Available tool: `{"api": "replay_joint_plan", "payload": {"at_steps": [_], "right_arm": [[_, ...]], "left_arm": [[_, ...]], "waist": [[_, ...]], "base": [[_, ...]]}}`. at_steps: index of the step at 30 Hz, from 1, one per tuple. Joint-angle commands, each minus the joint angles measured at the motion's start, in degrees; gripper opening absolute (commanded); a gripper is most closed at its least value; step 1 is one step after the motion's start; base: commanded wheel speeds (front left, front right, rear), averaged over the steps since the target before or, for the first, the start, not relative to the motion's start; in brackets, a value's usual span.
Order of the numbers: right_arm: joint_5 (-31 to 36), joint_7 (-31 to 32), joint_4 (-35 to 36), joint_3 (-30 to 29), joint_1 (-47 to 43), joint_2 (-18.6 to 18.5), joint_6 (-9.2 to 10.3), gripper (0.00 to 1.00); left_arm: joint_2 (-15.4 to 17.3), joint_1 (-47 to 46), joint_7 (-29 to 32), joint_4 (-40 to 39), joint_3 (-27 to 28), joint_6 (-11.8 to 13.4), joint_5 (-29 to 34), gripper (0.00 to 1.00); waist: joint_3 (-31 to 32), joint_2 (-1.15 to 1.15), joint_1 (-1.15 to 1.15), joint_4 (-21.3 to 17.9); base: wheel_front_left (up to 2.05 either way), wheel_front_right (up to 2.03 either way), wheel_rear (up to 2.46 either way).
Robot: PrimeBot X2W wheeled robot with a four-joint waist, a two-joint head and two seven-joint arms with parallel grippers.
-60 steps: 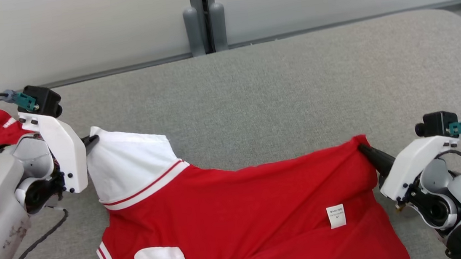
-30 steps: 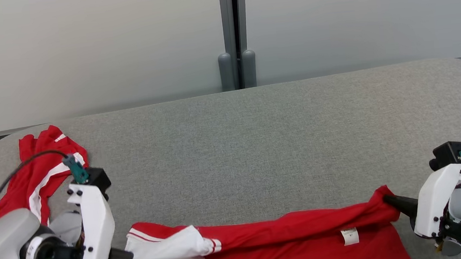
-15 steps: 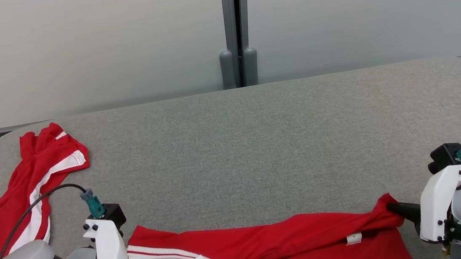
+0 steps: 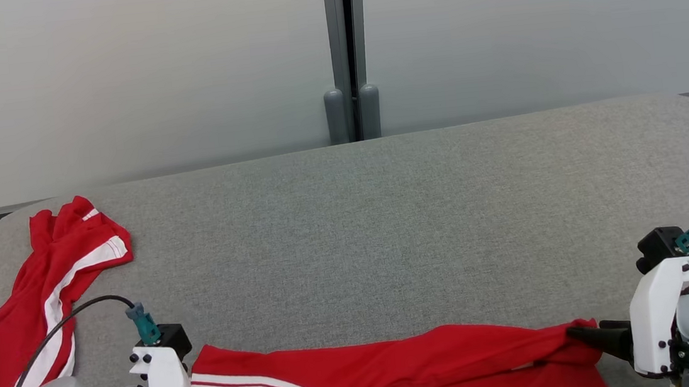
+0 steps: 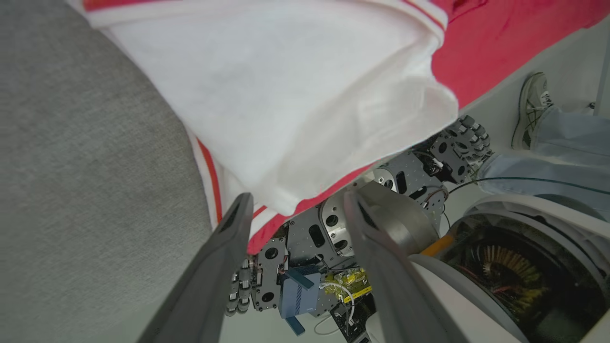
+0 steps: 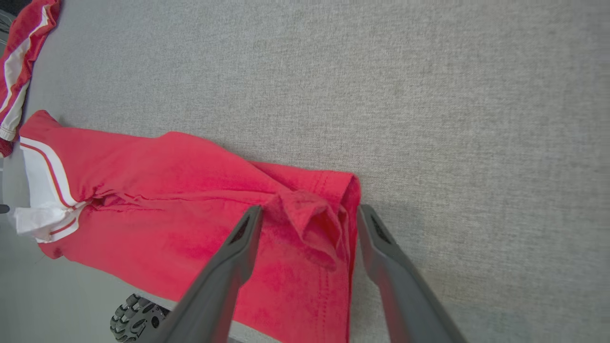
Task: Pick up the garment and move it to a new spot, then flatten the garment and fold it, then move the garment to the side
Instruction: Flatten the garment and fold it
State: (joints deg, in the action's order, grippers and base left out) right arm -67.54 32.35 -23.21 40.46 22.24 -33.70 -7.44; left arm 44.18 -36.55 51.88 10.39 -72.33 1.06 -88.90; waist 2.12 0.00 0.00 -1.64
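Observation:
The garment [image 4: 399,365], a red shirt with white, red-striped sleeves, lies stretched along the near edge of the grey table [image 4: 354,230], and part of it hangs over that edge. My left gripper [image 5: 298,205] is open at the shirt's left end, where the white sleeve [image 5: 286,95] droops with its tip between the fingers. My right gripper [image 6: 310,214] is open around the bunched red corner [image 6: 310,224] at the shirt's right end. In the head view the right gripper [image 4: 591,329] points left at that corner.
A second red and white garment [image 4: 44,292] lies crumpled at the table's far left. Pale wall panels with a grey post [image 4: 347,54] stand behind the table. Below the table's edge are the robot's wheeled base [image 5: 314,267] and a person's shoe [image 5: 531,105].
Both grippers have gone from shut to open and let go of the shirt's ends. The shirt has settled flatter at the near edge, and the head camera shifted a little.

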Motion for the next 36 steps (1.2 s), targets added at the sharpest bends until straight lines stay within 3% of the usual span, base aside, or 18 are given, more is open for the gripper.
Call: {"api": "replay_joint_plan", "payload": {"at_steps": [1,8,9,10,12,16,21,26,30,32,36], "right_arm": [[-0.1,0.2,0.4,0.0,-0.5,-0.8,-0.09,1.00],[-2.8,-4.8,3.9,-4.2,-1.9,-2.7,-0.09,1.00],[-3.7,-8.6,5.8,-6.8,-2.6,-2.9,-0.09,1.00],[-3.7,-8.6,5.8,-6.8,-2.6,-2.9,-0.09,1.00],[-3.5,-13.1,8.0,-9.0,-3.5,-3.3,-0.09,1.00],[-1.1,-23.7,11.5,-13.0,-6.4,-3.1,-0.09,1.00],[3.4,-35.7,12.9,-17.8,-10.6,-0.9,-0.09,1.00],[6.5,-42.8,13.6,-21.6,-16.5,2.8,-0.09,1.00],[8.8,-45.0,13.5,-24.4,-22.1,6.5,-0.09,1.00],[9.4,-45.3,13.4,-25.2,-24.7,8.2,-0.09,1.00],[10.8,-45.4,13.2,-26.7,-28.2,10.6,-0.09,1.00]], "left_arm": [[0.4,0.0,-0.5,0.3,0.4,-0.2,0.3,1.00],[1.4,-2.1,-7.2,-0.6,2.7,-1.1,4.5,1.00],[1.5,-2.3,-12.1,-1.2,4.1,-1.7,6.8,1.00],[1.5,-2.3,-12.1,-1.2,4.1,-1.7,6.8,1.00],[1.6,-1.9,-18.3,-1.3,6.0,-1.5,8.8,1.00],[2.9,0.5,-31.0,-2.2,9.5,0.2,12.8,1.00],[4.7,5.1,-47.5,-4.1,13.9,5.9,17.1,1.00],[4.4,12.4,-64.0,-7.8,19.8,12.4,17.5,1.00],[2.5,19.3,-67.0,-11.5,26.3,17.6,20.8,1.00],[-0.8,23.8,-67.1,-13.8,32.0,19.4,24.9,1.00],[-7.9,33.3,-67.0,-16.7,41.8,20.1,34.7,1.00]], "waist": [[0.6,0.00,0.00,0.0],[2.4,0.00,0.00,0.3],[2.8,0.00,0.00,0.6],[2.8,0.00,0.00,0.6],[3.0,0.00,0.00,0.7],[3.3,0.00,0.00,1.1],[3.4,0.00,0.00,1.7],[3.5,0.00,0.00,2.7],[3.5,0.00,0.00,3.6],[3.5,0.00,0.00,4.1],[3.4,0.00,0.00,4.5]], "base": [[0.00,0.00,0.00],[0.00,0.00,0.00],[0.00,0.00,0.00],[0.00,0.00,0.00],[0.00,0.00,0.00],[0.00,0.00,0.00],[0.00,0.00,0.00],[0.00,0.00,0.00],[0.00,0.00,0.00],[0.00,0.00,0.00],[0.00,0.00,0.00]]}}
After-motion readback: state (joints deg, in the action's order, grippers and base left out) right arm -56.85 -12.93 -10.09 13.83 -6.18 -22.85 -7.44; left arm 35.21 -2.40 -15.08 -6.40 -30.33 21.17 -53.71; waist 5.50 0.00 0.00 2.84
